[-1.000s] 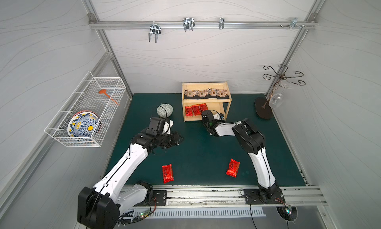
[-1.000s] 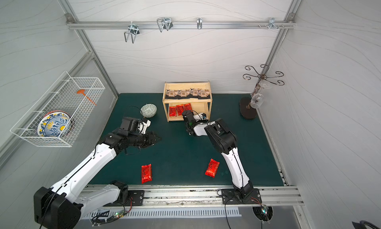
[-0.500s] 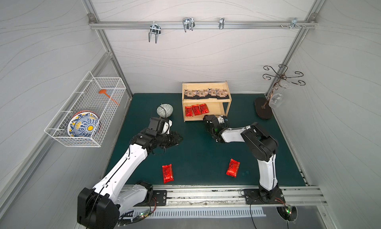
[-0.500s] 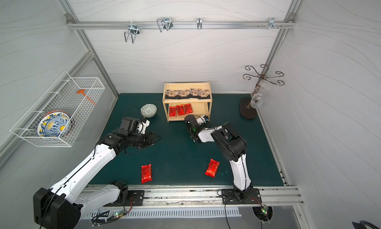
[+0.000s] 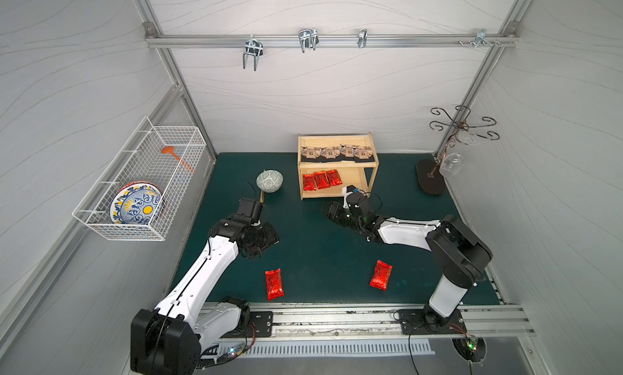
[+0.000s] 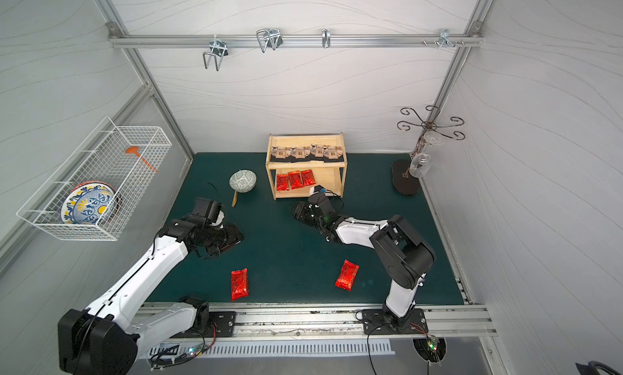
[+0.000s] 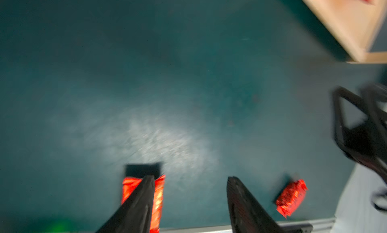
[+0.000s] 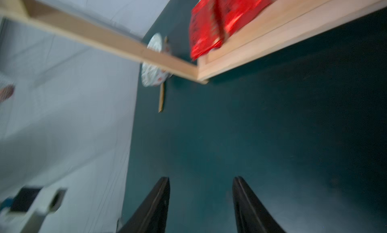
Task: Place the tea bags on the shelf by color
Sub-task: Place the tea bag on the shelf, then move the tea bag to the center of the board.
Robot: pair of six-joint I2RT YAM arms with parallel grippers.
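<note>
Backed off the shelf [image 5: 320, 196], right fingers [image 8: 156, 204] gape empty; left fingers [image 7: 136, 206] parted near sachet [image 5: 274, 284].

The shelf [image 5: 337, 142] is light matt wood; the red tea bags [image 5: 320, 180] are glossy foil; the desk [image 5: 320, 255] looks matt green.

The middle of the green mat [image 5: 310, 255] is bare, so there is wide room between the two arms. A red tea bag [image 5: 274, 284] and a second red tea bag [image 5: 381, 274] lie flat near the front, well apart, with open mat round each. At the back stands the shelf [image 5: 332, 195]. The right part of its low tier is bare, but the right gripper [image 5: 329, 212] sits near its front. A bowl [image 5: 269, 181] stands beside the shelf.
</note>
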